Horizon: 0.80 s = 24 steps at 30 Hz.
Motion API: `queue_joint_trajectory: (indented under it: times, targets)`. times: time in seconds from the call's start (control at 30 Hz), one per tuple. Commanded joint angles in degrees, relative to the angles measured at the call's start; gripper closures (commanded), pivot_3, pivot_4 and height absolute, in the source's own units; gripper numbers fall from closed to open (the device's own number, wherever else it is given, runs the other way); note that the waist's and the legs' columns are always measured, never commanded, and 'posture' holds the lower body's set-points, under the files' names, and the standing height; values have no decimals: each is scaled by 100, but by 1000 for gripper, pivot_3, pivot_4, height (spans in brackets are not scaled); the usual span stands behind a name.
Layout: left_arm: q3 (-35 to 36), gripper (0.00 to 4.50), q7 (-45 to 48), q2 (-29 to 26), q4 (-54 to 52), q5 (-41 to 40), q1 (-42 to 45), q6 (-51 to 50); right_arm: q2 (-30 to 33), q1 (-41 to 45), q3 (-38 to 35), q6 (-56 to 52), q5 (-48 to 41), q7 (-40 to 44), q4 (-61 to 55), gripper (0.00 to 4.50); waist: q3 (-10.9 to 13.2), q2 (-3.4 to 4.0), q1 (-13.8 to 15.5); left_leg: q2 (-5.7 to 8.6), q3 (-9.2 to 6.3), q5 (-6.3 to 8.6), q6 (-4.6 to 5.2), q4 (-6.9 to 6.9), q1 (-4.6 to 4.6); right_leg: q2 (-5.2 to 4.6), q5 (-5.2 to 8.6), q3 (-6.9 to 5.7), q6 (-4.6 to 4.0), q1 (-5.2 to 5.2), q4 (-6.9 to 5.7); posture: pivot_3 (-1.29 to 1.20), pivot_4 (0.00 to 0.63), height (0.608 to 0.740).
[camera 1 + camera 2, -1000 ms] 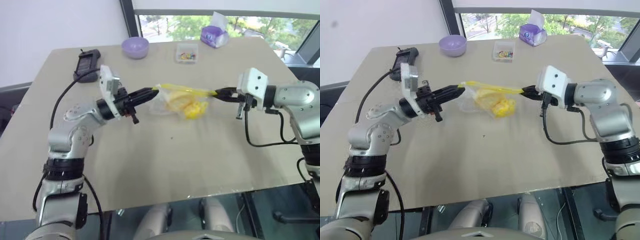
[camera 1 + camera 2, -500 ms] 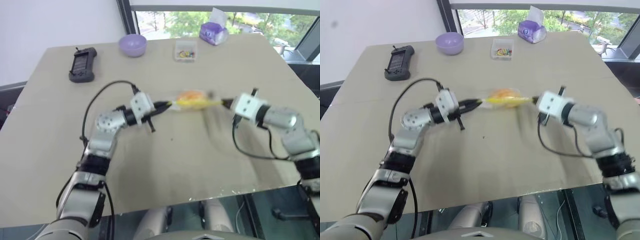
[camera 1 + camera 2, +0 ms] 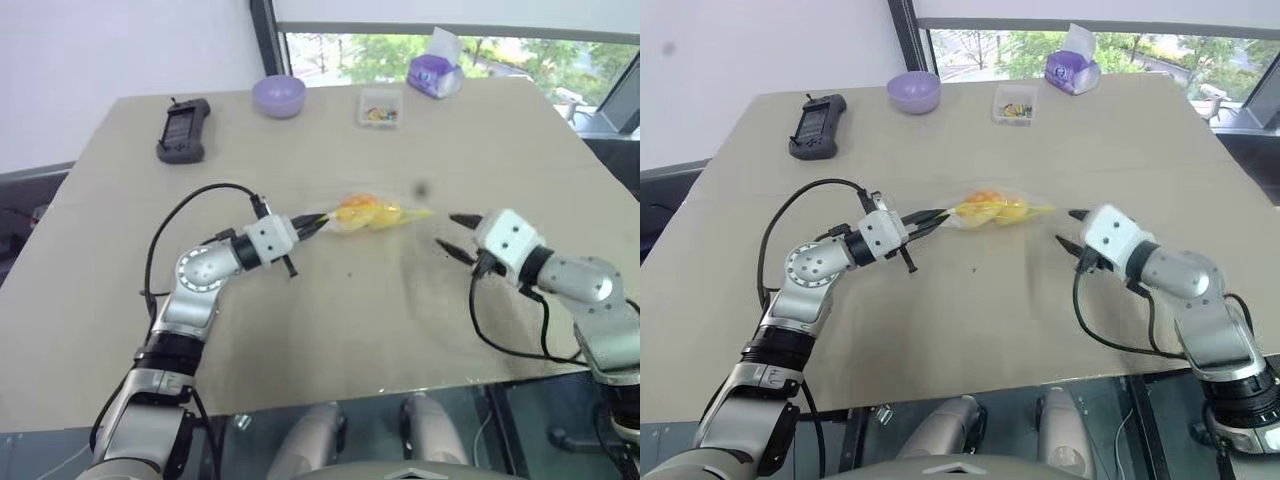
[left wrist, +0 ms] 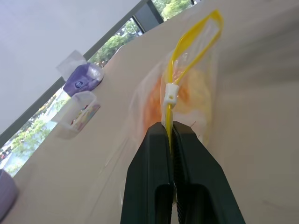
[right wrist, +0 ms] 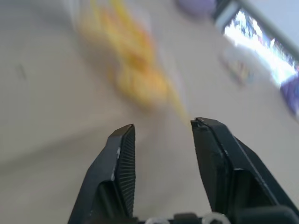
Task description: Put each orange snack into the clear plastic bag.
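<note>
- My left gripper (image 4: 169, 128) has its jaws clamped on the zip strip (image 4: 174, 70) of the clear plastic bag (image 3: 372, 215), mid-surface, orange snacks (image 3: 358, 211) inside.
- My right gripper (image 3: 455, 236) has jaws parted, empty, just beyond the bag's other end; the bag's long axis runs between both grippers.

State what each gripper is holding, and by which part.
The left gripper is shut on the clear plastic bag, pinching its yellow zip strip. The right gripper is open, holding nothing.

Counted on the table (image 3: 300, 330): one bag (image 3: 372, 214); inside it, apparently two snacks (image 3: 365, 211), outlines blurred through the plastic. One bowl (image 3: 279, 96). One handheld device (image 3: 184, 129). One clear box (image 3: 380, 108). One tissue pack (image 3: 436, 72). Two grippers: left (image 3: 318, 222), right (image 3: 458, 236).
</note>
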<state>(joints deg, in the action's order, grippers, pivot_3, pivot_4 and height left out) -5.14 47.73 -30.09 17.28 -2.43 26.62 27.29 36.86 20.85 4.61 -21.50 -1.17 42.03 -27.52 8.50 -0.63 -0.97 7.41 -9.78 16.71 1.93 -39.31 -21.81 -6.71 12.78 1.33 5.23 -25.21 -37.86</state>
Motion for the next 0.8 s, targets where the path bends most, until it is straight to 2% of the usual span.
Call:
queue_joint_trajectory:
  times: [0.03, 0.2, 0.37, 0.47, 0.8]
  targets:
    - [-34, 4500, 11, -4, -250, -28, 125, 135, -319, 732, 739, -178, 339, -84, -118, 2408, -1, -2, 12, -1, 1, 0, 0, 1, 1, 1, 0, 0, -1, -1, -1, 0, 150, 740]
    - [-117, 4500, 125, -4, -291, -71, 187, 54, -929, 1603, 1836, 389, 1131, -226, 981, 2408, -1, -4, 41, 4, -5, 0, 1, -1, -8, -5, 0, -9, -2, 0, 13, 0, 150, 740]
    - [-126, 4500, 159, -41, -406, -101, 162, -32, -1117, 2081, 2307, 1155, 1587, -134, 1918, 2408, -1, -5, 11, 6, -9, 0, 1, 5, -13, -4, 0, -12, -2, -6, 23, 0, 150, 740]
    - [-110, 4500, 142, -55, -488, -104, 127, -88, -1141, 2192, 2390, 1517, 1720, -76, 2209, 3277, -1, -4, 0, 4, -9, 0, 1, 9, -13, -1, 0, -13, -2, -7, 23, 0, 150, 740]
    - [-65, 4500, 115, -131, -685, -115, -23, -233, -1202, 2218, 2335, 2011, 2039, -12, 2367, 3277, -1, -4, -5, 3, -7, 0, 1, 8, -12, 1, 0, -9, -2, -9, 19, 0, 150, 740]
